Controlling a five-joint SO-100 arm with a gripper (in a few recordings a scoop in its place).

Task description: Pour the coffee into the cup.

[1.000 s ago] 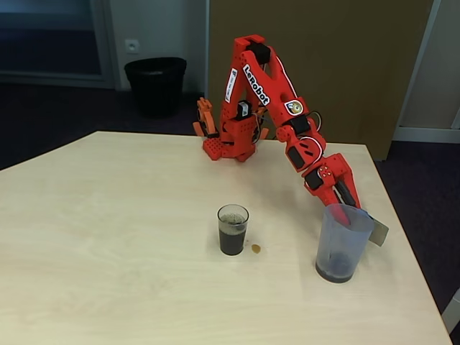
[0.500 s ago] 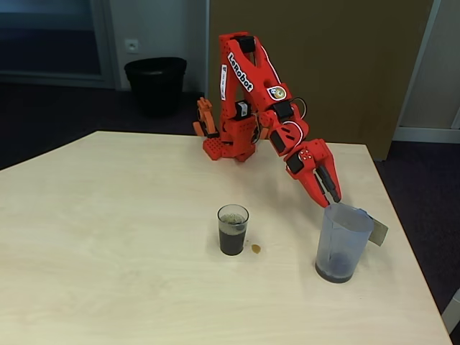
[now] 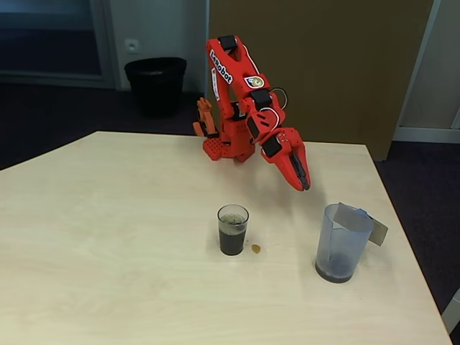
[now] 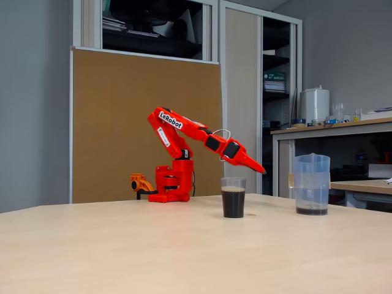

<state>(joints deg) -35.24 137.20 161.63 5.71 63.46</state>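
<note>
On the table (image 3: 108, 237) the cup (image 3: 233, 230) of coffee (image 3: 232, 238) stands upright, the empty gripper (image 3: 302, 183) closed above.

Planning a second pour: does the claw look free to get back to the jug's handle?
Probably yes. The claw hangs in the air, shut and empty, up-left of the jug; the cup stands well aside, nothing between them.

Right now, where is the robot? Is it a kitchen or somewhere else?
Probably an office or meeting room, not a kitchen. There is a big pale wooden table, a black wastebasket on dark carpet, and shelves with folders behind a brown board. The cup is just for a test.
</note>
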